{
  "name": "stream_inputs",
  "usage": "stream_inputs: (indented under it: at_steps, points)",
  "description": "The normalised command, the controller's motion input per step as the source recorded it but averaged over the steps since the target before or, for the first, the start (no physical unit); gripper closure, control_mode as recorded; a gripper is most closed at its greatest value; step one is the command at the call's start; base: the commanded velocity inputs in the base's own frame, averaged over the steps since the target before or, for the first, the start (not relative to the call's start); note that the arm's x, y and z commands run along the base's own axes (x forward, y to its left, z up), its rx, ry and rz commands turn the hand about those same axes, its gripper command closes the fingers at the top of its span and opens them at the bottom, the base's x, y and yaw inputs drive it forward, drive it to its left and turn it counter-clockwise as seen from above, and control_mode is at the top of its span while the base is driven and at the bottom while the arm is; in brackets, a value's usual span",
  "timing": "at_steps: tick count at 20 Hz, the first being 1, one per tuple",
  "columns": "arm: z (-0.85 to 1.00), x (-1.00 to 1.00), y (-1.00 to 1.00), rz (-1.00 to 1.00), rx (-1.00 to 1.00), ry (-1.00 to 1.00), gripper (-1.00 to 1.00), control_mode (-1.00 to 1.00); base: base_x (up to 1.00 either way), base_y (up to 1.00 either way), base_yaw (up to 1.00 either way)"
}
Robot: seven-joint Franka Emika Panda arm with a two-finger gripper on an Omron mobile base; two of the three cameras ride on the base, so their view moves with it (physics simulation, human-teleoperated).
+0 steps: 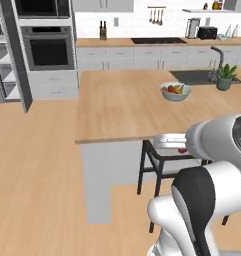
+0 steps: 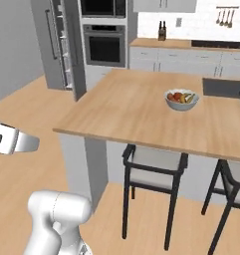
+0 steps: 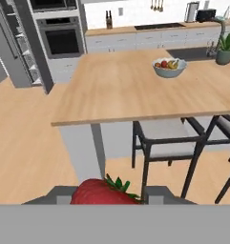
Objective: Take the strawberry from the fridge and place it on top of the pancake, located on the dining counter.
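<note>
Holding the strawberry at the bottom centre of the hand view, the gripper is clamped on it from both sides. Dining counter spans mid-frame, fruit bowl upper right. Fridge stands open, upper left.

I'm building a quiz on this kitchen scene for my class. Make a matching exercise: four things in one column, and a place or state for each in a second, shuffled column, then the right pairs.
Things:
1. strawberry
2. fruit bowl
3. fridge
4. stool

Places or states:
A. tucked under the dining counter edge
B. door standing open, shelves showing
C. between the gripper fingertips
D. resting on the wooden countertop

Pairs: 1-C, 2-D, 3-B, 4-A
</note>
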Motion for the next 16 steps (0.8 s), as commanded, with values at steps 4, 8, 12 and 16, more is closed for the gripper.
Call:
stream_inputs:
  at_steps: [4, 8, 12, 16]
  points:
    - [0.00, 0.00, 0.00, 0.00, 0.00, 0.00, 1.00, 1.00, -0.07, -1.00, 0.32]
    - [0.00, 0.00, 0.00, 0.00, 0.00, 0.00, 1.00, 1.00, 0.00, -1.00, 0.09]
    - [0.00, 0.00, 0.00, 0.00, 0.00, 0.00, 1.00, 1.00, 0.00, -1.00, 0.00]
    - [0.00, 0.00, 0.00, 0.00, 0.00, 0.00, 1.00, 1.00, 0.03, -0.99, 0.00]
